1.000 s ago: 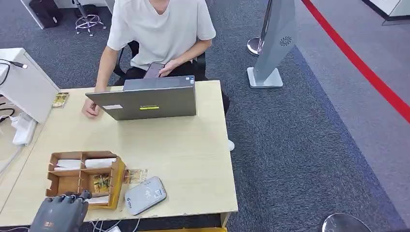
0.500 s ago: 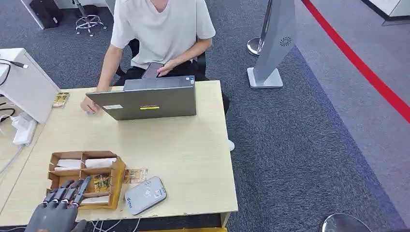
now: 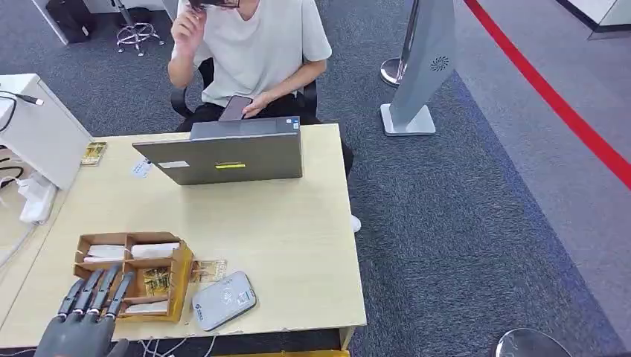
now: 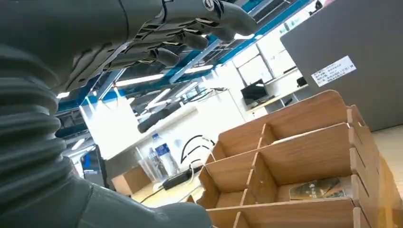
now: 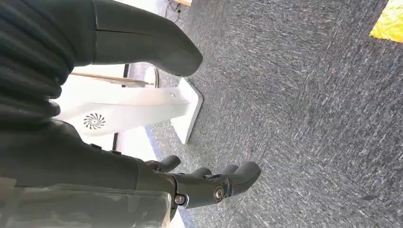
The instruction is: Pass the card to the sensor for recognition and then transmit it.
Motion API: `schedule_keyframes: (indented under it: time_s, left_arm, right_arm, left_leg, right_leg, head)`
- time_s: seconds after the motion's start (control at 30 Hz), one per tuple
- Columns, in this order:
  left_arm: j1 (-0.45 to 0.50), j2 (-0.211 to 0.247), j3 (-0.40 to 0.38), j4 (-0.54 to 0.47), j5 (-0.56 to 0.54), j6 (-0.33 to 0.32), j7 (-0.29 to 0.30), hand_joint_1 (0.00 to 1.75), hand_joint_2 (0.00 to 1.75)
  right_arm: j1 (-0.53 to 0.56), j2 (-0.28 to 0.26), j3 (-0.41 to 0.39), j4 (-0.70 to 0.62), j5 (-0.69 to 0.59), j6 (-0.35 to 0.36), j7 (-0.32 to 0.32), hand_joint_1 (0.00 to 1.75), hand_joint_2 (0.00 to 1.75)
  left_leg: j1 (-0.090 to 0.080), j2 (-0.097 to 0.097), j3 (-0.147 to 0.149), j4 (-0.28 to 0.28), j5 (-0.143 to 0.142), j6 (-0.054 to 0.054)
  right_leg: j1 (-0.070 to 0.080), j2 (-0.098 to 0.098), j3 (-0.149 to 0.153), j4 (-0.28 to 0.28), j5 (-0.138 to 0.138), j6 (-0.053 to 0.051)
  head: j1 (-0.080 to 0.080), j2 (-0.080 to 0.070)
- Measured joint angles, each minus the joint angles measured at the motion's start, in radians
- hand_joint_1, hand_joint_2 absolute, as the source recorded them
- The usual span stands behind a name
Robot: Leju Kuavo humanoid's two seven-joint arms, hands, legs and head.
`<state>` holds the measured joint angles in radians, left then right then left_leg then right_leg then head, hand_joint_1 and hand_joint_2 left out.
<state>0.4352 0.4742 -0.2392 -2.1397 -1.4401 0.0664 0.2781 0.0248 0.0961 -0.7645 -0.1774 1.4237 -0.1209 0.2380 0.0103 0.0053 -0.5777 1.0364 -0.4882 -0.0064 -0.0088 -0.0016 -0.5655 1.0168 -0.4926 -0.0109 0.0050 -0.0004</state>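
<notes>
Your left robot hand (image 3: 88,312) sits at the lower left of the head view with its fingers stretched out straight and apart, grasping nothing; the fingertips reach over the near edge of the wooden organizer (image 3: 178,279). That flat, spread posture looks like the set-up for reaching into a compartment, not a grip. In the left wrist view the same hand (image 4: 157,33) hovers above the open wooden cells, clear of them.

The card (image 3: 155,282) you most likely want lies in the middle right compartment of the organizer, a small patterned piece in yellow-brown and green, lying flat on the cell floor; the left wrist view shows it as a dark printed slip (image 4: 322,188) low in its cell. A second similar card (image 3: 209,269) rests on the counter (image 3: 298,245) just beside the organizer, between it and the sensor (image 3: 223,300), a rounded grey-white pad near the counter's front edge. Sensor and cards sit close together, so the pass should be short.

Your right robot hand (image 5: 209,183) hangs over the carpet beside the counter, fingers loosely curled with nothing in them.

A person (image 3: 249,44) sits behind the laptop (image 3: 223,156) at the far side, probably the receiver.
</notes>
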Motion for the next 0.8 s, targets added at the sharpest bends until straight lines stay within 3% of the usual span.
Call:
schedule_keyframes:
  time_s: [0.5, 0.8]
  left_arm:
    - [0.066, -0.042, 0.119, 0.029, 0.006, 0.011, 0.008, 0.00, 1.75]
    - [0.070, -0.061, 0.147, 0.039, 0.006, 0.011, 0.008, 0.00, 1.75]
  right_arm:
    - [0.000, 0.000, -0.005, 0.000, 0.031, 0.003, -0.001, 0.00, 1.75]
    - [0.000, 0.000, -0.005, 0.000, 0.033, 0.003, -0.001, 0.00, 1.75]
  left_leg:
    - [0.000, 0.000, 0.000, 0.000, 0.000, 0.000]
    - [0.000, 0.000, 0.000, 0.000, 0.000, 0.000]
  right_leg:
    - [0.000, 0.000, 0.000, 0.000, 0.000, 0.000]
    - [0.000, 0.000, 0.000, 0.000, 0.000, 0.000]
  head:
    - [0.000, 0.000]
    - [0.000, 0.000]
